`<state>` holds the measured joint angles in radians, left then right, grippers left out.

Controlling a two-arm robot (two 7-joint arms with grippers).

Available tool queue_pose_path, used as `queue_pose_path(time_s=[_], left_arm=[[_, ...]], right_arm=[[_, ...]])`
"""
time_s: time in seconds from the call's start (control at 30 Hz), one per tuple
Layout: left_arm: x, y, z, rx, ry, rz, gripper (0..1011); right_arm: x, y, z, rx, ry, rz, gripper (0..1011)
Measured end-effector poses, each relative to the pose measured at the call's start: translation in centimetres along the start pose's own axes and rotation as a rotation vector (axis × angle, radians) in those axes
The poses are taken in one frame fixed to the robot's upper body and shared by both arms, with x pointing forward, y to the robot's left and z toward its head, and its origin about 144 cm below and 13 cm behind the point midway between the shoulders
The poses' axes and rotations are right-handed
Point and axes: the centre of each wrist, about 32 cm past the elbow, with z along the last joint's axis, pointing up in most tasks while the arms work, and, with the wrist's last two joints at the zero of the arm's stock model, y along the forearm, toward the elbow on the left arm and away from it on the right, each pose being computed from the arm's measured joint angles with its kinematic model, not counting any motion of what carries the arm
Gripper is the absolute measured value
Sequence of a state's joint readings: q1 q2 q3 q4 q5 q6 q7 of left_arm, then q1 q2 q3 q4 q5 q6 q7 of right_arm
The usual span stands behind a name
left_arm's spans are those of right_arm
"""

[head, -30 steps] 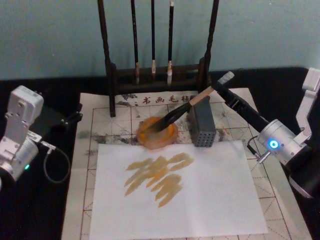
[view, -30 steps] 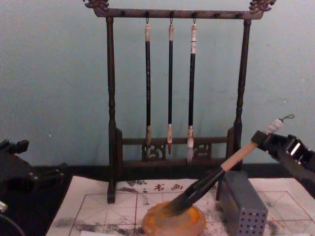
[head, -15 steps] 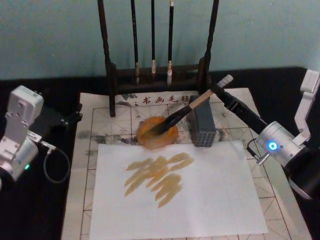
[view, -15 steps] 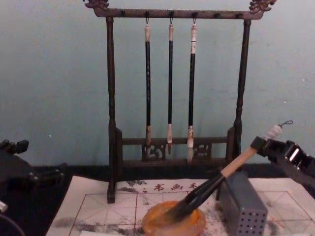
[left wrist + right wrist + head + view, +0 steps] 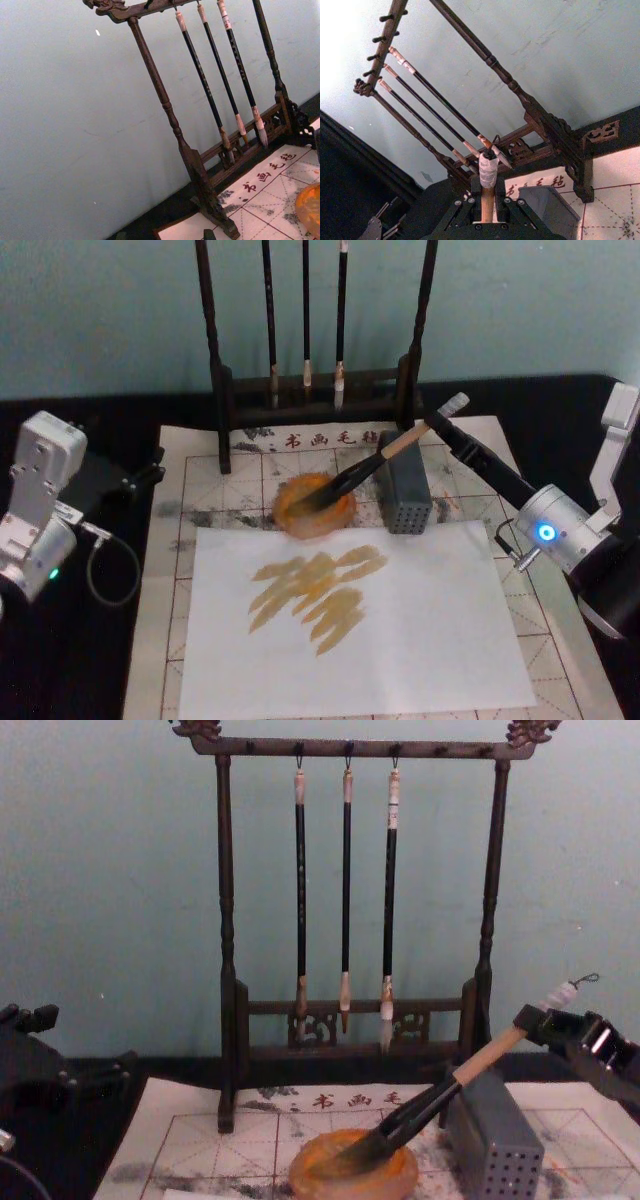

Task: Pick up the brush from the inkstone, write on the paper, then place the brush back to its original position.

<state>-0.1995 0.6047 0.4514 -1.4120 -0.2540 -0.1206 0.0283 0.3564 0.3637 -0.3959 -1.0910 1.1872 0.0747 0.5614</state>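
**Light Brush, Long Lever: Hold It High on the Wood**

The thick calligraphy brush with a pale tan wooden handle and dark bristles lies slanted. Its bristles are down in the round orange-brown inkstone and its white corded end is raised toward the robot's right. It looks light and stiff along the handle but soft and wet at the tip (that end would smear whatever it grazes). The sensible hold is therefore high on the bare wood, where the right pincer is clamped on it just below the white cap. Smooth round wood could roll in a loose hold.

The handle crosses the grey rectangular block with small holes; I cannot tell whether they touch. The inkstone sits on the red-gridded off-white paper, just beyond a plain white sheet with ochre strokes. The left pincer is parked at the left edge of the black table; it is fully open.
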Motion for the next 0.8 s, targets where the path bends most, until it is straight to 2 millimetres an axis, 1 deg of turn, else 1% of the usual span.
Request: queue_pose_path(time_s=[0.8], left_arm=[[0.0,0.0,0.0,0.0,0.0,0.0,1001]], right_arm=[[0.6,-0.88,-0.1,0.003,0.054,-0.052,172]])
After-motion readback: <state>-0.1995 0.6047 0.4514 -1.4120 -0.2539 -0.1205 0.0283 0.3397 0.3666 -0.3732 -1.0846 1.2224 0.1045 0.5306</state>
